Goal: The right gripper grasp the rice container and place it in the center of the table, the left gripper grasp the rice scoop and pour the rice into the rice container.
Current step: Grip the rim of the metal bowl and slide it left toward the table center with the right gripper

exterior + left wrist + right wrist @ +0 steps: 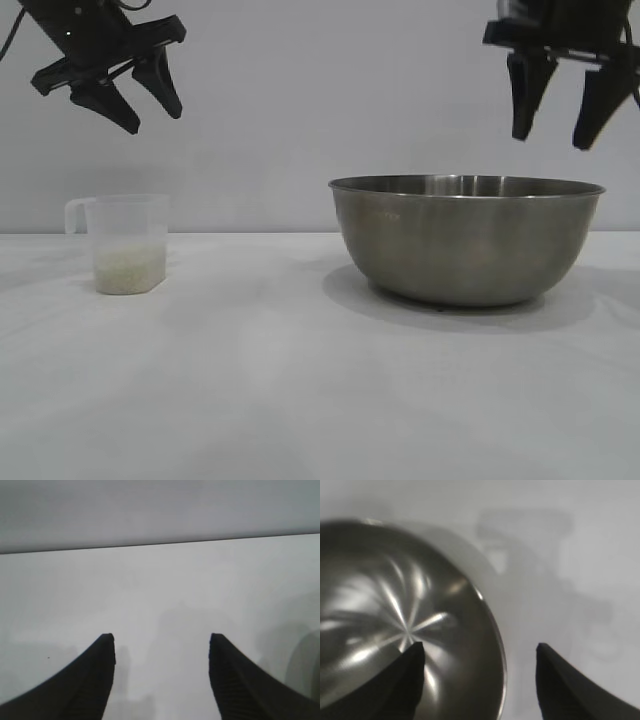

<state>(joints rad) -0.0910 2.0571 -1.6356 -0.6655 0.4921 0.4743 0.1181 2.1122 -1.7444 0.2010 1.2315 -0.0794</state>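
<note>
On the left, the scoop (127,243) sits on the table (280,400) with rice (128,270) in it, my left gripper (133,98) parked spread and empty above. Farther right, I hold my right gripper (555,115) agape, straddling the bowl's (465,240) rim for a grasp.

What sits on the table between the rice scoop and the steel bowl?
Nothing: the exterior view shows bare white table between the rice scoop and the steel bowl.
</note>
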